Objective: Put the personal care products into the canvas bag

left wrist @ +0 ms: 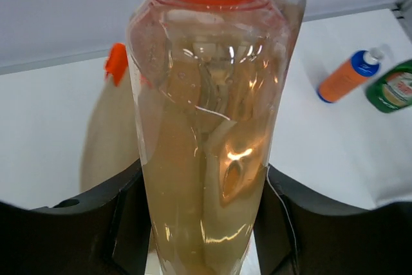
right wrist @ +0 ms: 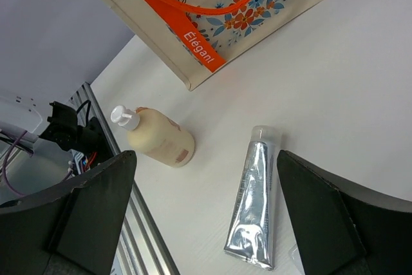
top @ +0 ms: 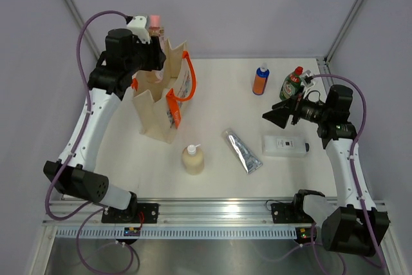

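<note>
Left gripper (top: 152,38): clamped on the clear peach bottle with pink cap (left wrist: 206,133), a finger on each side. The bottle is held cap-up over the far end of the beige canvas bag with orange handles (top: 156,113) and is not inside it.

Right gripper (top: 279,115): fingers spread wide, holding nothing, over the white table (top: 219,94).

On the table:
- A flat white black-capped bottle (top: 284,145).
- A silver tube (right wrist: 253,207), lying flat.
- A cream pump bottle (right wrist: 159,141).
- An orange blue-topped bottle (top: 260,80) beside a green red-capped bottle (top: 291,84), far right.
</note>
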Tool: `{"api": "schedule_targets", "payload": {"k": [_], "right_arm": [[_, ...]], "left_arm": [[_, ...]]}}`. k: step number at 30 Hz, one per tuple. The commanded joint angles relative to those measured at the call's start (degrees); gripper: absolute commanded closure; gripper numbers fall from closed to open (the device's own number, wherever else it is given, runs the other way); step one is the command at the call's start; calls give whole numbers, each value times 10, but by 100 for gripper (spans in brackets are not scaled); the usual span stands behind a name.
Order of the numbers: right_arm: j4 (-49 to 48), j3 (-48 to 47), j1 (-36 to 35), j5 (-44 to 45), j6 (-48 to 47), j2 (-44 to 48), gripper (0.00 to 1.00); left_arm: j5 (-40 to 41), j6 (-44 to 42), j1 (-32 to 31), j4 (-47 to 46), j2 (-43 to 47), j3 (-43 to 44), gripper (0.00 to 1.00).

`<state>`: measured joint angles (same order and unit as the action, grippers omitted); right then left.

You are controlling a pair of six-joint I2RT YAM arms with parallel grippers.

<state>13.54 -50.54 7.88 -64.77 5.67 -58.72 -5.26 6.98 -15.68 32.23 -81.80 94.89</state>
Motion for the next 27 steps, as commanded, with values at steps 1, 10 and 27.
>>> {"api": "schedule_targets", "payload": {"k": [1, 10, 27], "right_arm": [[-28, 2, 9, -34, -33, 11, 1], [-5, 4, 29, -54, -71, 1, 1], [144, -58, 34, 2, -213, -17, 1]], "left_arm": [[21, -34, 20, -45, -43, 56, 95], [-21, -66, 29, -56, -117, 28, 89], [-58, -94, 32, -27, -122, -44, 15]]}}
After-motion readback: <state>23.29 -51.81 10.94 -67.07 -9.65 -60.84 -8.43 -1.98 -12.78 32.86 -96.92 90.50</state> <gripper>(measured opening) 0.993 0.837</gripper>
